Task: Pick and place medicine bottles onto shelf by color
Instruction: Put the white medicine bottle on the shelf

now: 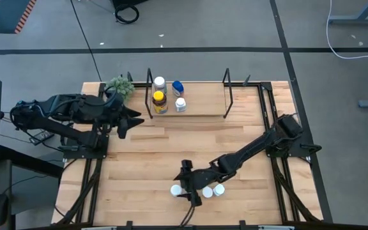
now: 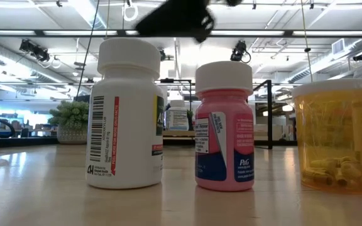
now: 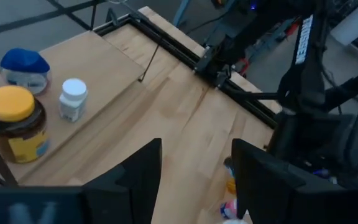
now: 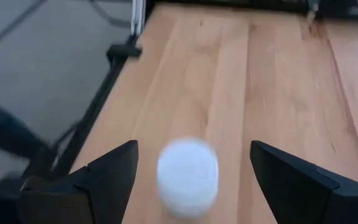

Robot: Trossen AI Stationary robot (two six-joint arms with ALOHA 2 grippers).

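The right pincer (image 4: 191,171) hangs released near the table's (image 1: 235,137) front edge, a white-capped bottle (image 4: 187,171) between its spread fingers, untouched. The left pincer (image 1: 133,121), empty and parted, waits beside the shelf (image 1: 203,102), which carries four bottles.

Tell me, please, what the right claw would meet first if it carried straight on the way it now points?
Most likely the white-capped bottle, which sits between the right claw's open fingers in the right wrist view, at the table's near edge. Beyond it only bare tabletop shows, though depth there is hard to judge.
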